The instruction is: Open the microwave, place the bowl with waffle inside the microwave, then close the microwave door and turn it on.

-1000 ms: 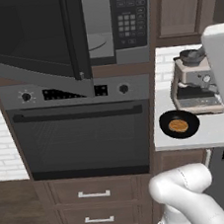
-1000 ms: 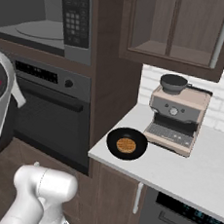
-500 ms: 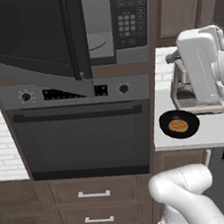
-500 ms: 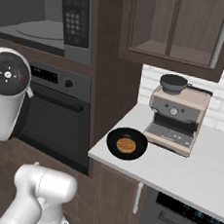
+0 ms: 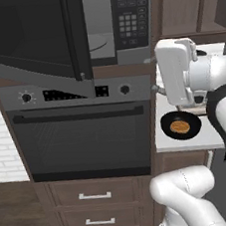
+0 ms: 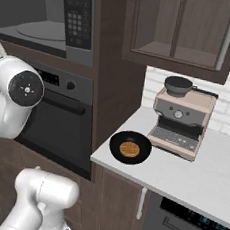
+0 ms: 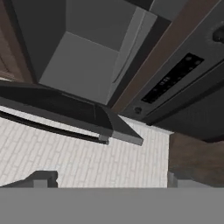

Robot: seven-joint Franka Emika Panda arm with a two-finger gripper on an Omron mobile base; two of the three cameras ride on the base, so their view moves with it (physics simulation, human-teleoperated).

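The microwave (image 5: 123,18) stands open, its grey cavity and round turntable (image 6: 38,28) showing beside the black keypad (image 6: 77,12). The microwave door (image 5: 30,35) is swung out to the left; in the hand view the microwave door (image 7: 65,109) crosses below the cavity (image 7: 83,57). The bowl with waffle (image 5: 181,125) sits on the white counter's near corner, and the right base view has the bowl with waffle (image 6: 130,148) in front of the coffee machine. My gripper (image 7: 109,180) is open, tips far apart, nothing between them. The arm's white wrist (image 5: 176,72) hangs in the air in front of the oven, away from the bowl.
Below the microwave is a black-glass oven (image 5: 83,138) with knobs and a bar handle, with drawers (image 5: 95,195) under it. A beige-and-steel coffee machine (image 6: 182,119) stands on the counter (image 6: 205,182) behind the bowl. Wooden upper cabinets (image 6: 186,29) hang above.
The arm has swung leftward and down from the right side, its wrist now in the air in front of the oven. Bowl and open door have not moved.
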